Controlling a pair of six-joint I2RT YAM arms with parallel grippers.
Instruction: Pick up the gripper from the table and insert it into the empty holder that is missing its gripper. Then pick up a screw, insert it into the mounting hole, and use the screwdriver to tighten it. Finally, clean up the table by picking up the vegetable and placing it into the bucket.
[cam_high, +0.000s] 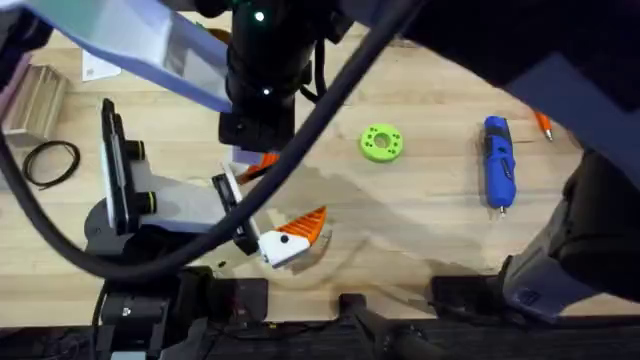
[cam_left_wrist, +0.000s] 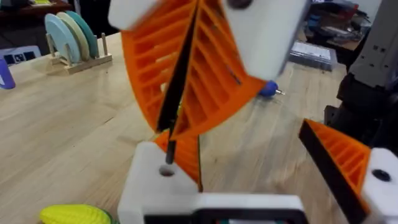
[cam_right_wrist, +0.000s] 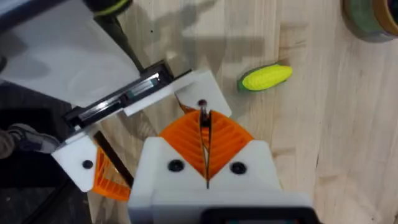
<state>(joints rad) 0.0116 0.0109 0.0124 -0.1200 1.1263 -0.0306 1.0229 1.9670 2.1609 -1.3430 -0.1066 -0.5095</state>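
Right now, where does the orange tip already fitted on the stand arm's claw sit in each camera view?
Overhead: the orange tip is at lower centre, just right of the crossing cable.
Left wrist: right side, ribbed with a dark edge.
Right wrist: lower left, under its mount.
Shared landmark: the white bracket that carries it, touching the tip in every view.

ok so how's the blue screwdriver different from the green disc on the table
The screwdriver is blue, long and pen-shaped, while the disc is bright green, round and flat. The screwdriver ends in a thin metal bit, whereas the disc has a hole in its middle. The screwdriver lies nearer the right arm's side, and the disc sits closer to the middle. Both rest on the wooden table, apart from each other.
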